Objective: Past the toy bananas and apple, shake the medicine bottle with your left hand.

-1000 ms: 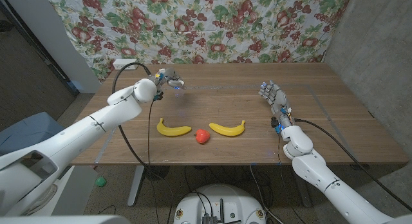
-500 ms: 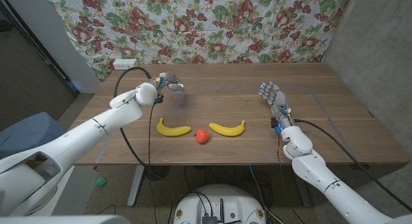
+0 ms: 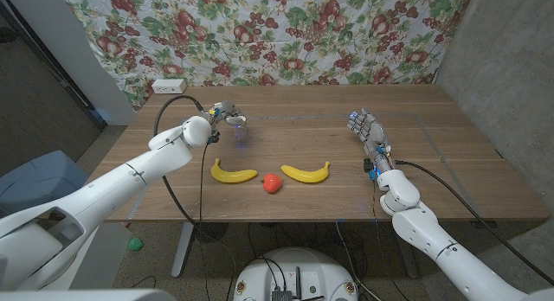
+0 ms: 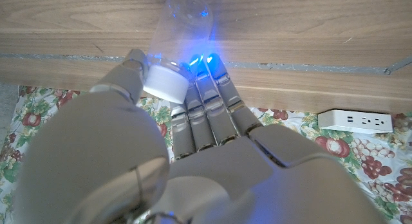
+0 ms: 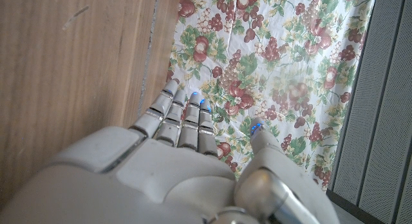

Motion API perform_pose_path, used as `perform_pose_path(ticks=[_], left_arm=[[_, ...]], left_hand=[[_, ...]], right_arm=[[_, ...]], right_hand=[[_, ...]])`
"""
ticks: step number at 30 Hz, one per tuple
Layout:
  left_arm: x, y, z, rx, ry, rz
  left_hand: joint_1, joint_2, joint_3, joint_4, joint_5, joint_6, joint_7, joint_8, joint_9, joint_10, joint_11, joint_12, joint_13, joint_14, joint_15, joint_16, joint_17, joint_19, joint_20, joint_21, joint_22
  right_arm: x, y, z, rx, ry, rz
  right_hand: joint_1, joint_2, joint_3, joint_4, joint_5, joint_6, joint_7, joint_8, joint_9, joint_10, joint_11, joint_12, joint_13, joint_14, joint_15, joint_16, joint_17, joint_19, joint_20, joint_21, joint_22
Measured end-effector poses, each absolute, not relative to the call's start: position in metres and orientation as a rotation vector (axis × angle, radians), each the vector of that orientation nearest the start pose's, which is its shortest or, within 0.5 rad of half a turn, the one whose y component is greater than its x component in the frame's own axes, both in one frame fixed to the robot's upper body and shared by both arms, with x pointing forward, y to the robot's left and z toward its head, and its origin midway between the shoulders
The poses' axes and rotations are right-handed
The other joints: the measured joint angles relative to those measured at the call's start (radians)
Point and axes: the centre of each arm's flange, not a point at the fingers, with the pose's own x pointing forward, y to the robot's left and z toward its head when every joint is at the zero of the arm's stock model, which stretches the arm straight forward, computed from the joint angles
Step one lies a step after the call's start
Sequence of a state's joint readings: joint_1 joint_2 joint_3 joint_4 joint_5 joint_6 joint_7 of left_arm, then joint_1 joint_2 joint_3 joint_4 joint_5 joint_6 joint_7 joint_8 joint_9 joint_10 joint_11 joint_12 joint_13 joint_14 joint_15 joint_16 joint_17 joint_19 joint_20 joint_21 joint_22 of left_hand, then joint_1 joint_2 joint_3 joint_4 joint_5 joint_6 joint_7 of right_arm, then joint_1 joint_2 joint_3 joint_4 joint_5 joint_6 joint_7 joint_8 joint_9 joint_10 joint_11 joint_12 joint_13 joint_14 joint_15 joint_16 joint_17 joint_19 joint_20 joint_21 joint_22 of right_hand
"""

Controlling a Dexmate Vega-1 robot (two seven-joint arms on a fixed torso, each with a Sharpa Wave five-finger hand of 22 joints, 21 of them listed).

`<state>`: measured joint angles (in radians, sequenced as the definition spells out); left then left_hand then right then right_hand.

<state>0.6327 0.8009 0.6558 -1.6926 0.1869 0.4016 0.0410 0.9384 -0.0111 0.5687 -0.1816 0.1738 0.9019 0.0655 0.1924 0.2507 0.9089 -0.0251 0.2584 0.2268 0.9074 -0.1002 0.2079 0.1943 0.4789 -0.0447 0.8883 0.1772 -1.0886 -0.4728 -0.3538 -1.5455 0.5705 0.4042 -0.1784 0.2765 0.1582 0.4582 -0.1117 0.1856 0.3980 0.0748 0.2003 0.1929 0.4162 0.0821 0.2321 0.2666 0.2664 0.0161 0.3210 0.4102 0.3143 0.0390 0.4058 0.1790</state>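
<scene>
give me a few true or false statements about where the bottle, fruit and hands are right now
1. The left hand holds the medicine bottle. True.
2. The toy apple lies between the two toy bananas. True.
3. The right hand grips a banana. False: it holds nothing, fingers extended, apart from the fruit.
4. The bottle lies on the table beside the apple. False: it is in the left hand, past the fruit.
5. The bottle has a white cap. True.

The counter (image 3: pixel 450 163) is looked down on from the head camera, facing the floral cloth (image 3: pixel 286 33), while each wrist camera is set close behind its own hand, turned over, with wood and the same cloth shared.
</scene>
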Motion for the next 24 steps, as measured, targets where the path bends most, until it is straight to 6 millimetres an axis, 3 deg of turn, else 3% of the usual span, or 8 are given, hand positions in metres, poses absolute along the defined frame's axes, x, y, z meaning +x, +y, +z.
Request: perform_pose_path(ticks=[15, 24], left_arm=[[0.6394, 0.2654, 0.0404, 1.151, -0.384, 0.057], [0.6416, 0.2661, 0.0403, 1.174, -0.358, 0.042]], left_hand=[[-0.007, 0.007, 0.002, -0.002, 0.008, -0.017, -0.031, -0.008, -0.009, -0.007, -0.029, -0.028, -0.009, -0.023, -0.021, -0.016, -0.009, -0.013, 0.001, 0.000, 0.000], [-0.030, 0.030, -0.018, 0.018, 0.008, -0.079, -0.042, -0.019, -0.023, -0.038, -0.063, -0.057, -0.013, -0.095, 0.002, -0.026, -0.008, -0.054, -0.001, -0.005, 0.000]], right_arm=[[0.5892, -0.2472, -0.0793, 0.138, -0.669, 0.132], [0.5895, -0.2462, -0.0780, 0.139, -0.671, 0.133]], right_hand=[[0.000, 0.000, 0.000, 0.000, 0.000, 0.000, 0.000, 0.000, 0.000, 0.000, 0.000, 0.000, 0.000, 0.000, 0.000, 0.000, 0.000, 0.000, 0.000, -0.004, 0.000], [0.000, 0.000, 0.000, 0.000, 0.000, 0.000, 0.000, 0.000, 0.000, 0.000, 0.000, 0.000, 0.000, 0.000, 0.000, 0.000, 0.000, 0.000, 0.000, -0.007, 0.000]])
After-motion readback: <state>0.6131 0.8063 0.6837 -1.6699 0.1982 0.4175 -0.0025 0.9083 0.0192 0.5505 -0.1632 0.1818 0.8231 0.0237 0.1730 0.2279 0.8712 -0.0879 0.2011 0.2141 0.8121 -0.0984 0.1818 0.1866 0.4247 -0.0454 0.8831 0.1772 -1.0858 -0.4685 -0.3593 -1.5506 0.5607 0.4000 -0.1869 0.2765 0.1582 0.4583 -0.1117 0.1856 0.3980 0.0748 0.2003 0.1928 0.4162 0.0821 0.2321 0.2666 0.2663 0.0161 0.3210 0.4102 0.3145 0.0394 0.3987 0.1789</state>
